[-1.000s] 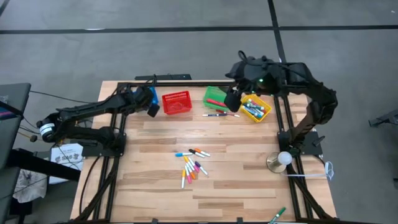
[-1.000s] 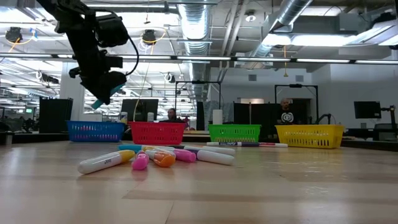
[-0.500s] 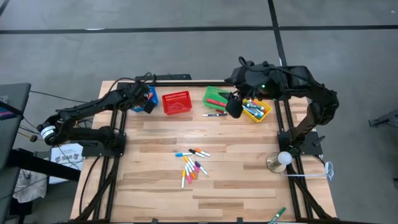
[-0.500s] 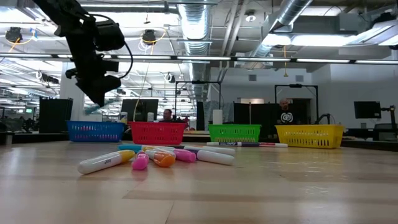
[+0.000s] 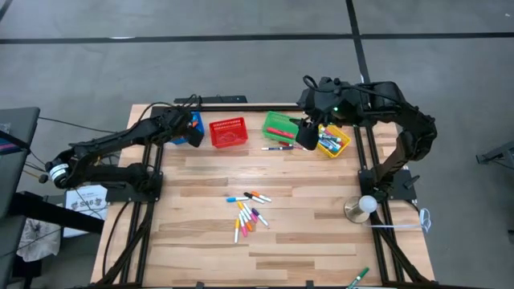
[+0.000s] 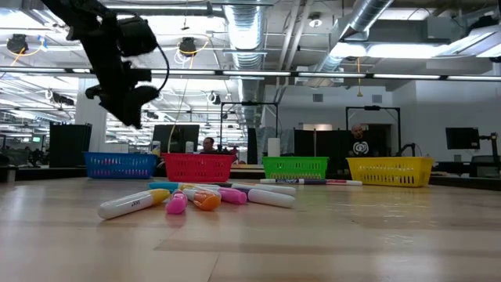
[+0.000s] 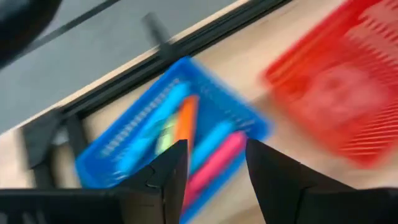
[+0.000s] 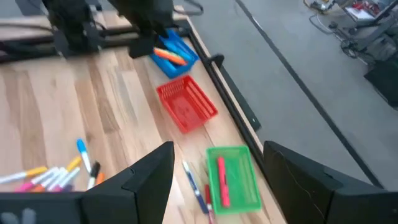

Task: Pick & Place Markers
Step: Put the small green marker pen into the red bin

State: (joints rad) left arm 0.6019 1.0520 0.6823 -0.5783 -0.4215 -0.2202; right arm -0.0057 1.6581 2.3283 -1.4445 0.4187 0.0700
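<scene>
The short, thin, cap-tipped plastic markers (image 5: 247,212) lie clustered mid-tabletop (image 5: 321,241), light, stiff and prone to roll; a pinch across the barrel's middle suits. Left tool (image 5: 193,133) hangs spread over the blue mesh basket (image 7: 168,134); right tool (image 5: 306,136), spread, hovers near the green basket (image 5: 277,124).

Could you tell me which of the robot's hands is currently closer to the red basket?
Left. The left hand hovers over the blue basket right beside the red basket; the right hand is farther, between the green basket and the yellow basket.
</scene>
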